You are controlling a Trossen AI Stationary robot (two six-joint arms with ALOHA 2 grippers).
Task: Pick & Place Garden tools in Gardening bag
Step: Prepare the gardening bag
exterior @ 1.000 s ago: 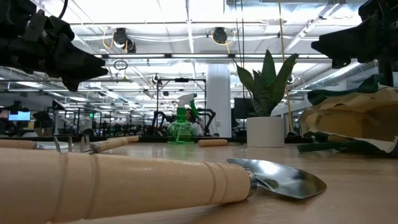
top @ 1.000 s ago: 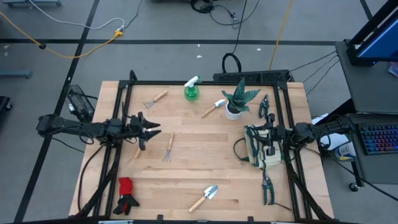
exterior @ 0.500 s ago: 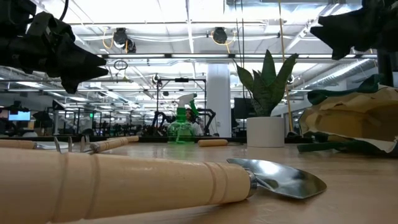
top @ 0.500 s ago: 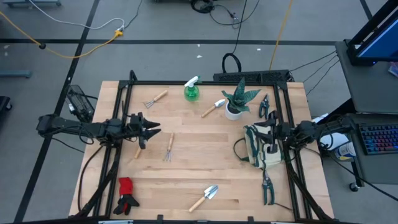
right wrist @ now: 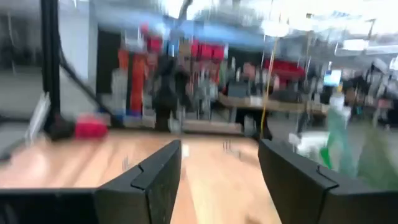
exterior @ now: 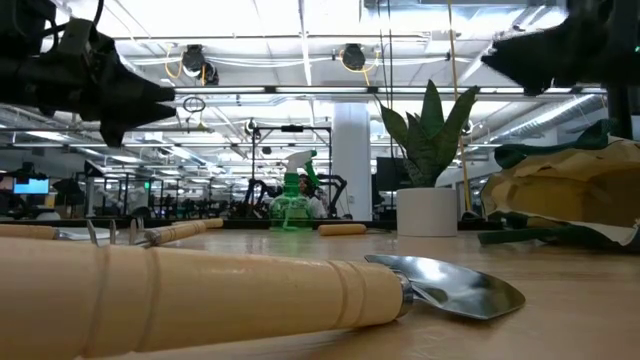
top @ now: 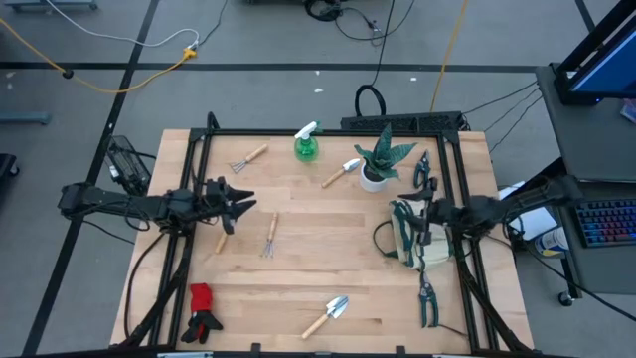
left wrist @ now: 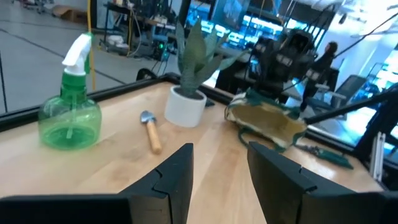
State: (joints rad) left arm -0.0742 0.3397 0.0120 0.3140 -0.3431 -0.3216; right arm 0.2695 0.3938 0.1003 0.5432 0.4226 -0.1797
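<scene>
The beige and green gardening bag [top: 409,242] lies at the table's right side, and it also shows in the low view [exterior: 570,190]. My right gripper [top: 421,211] is open above the bag's far part and touches nothing. My left gripper [top: 241,204] is open above the table's left side. Near it lie a fork [top: 268,237] and a wooden handle [top: 221,242]. A rake [top: 248,157], the green spray bottle [top: 307,146] and a trowel [top: 341,172] lie at the far side. A second trowel [top: 326,315] and the red-and-black gloves [top: 202,310] lie near the front. Pruning shears lie beyond the bag [top: 422,169] and in front of it [top: 427,298].
The spiky plant in its white pot [top: 378,164] stands just beyond the bag, close to my right gripper. A black frame [top: 318,132] runs round the table top. The left wrist view shows my right arm [left wrist: 286,53] over the bag [left wrist: 267,121].
My right gripper has gone a little toward the table's left edge, farther over the bag, and stays open. My left gripper stays where it was.
</scene>
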